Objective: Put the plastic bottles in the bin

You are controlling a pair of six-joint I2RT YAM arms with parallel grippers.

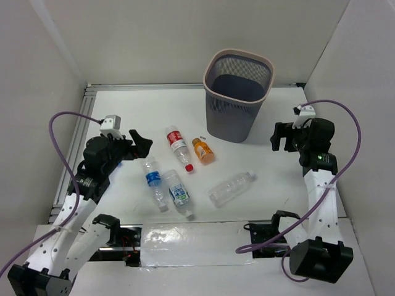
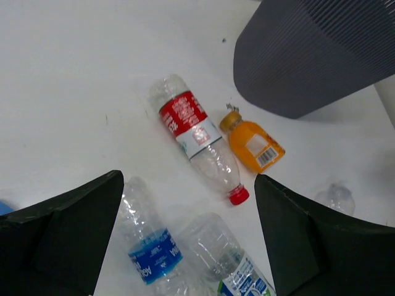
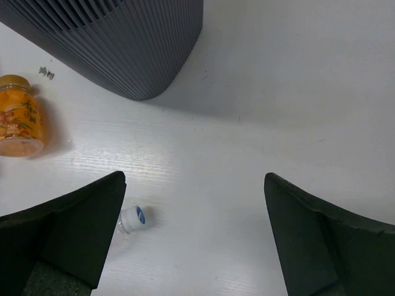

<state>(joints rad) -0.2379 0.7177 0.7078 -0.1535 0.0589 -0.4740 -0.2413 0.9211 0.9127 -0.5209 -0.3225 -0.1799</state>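
Note:
Five bottles lie on the white table. The red-label bottle (image 1: 178, 147) (image 2: 194, 135) and the stubby orange one (image 1: 203, 151) (image 2: 253, 143) (image 3: 18, 117) lie nearest the bin (image 1: 231, 120) (image 2: 308, 55) (image 3: 123, 37). The blue-label bottle (image 1: 154, 182) (image 2: 148, 246) and the green-blue-label bottle (image 1: 178, 194) (image 2: 228, 259) lie side by side. The unlabelled bottle (image 1: 229, 188) lies to their right; its white cap (image 3: 131, 219) shows in the right wrist view. My left gripper (image 1: 139, 143) (image 2: 188, 185) is open and empty above the table, left of the red-label bottle. My right gripper (image 1: 279, 135) (image 3: 194, 182) is open and empty, right of the bin.
The bin stands upright at the back centre, its inside dark. White walls enclose the table on the left, back and right. A shiny taped strip (image 1: 197, 243) lies along the near edge between the arm bases. Purple cables (image 1: 58, 123) loop from both arms.

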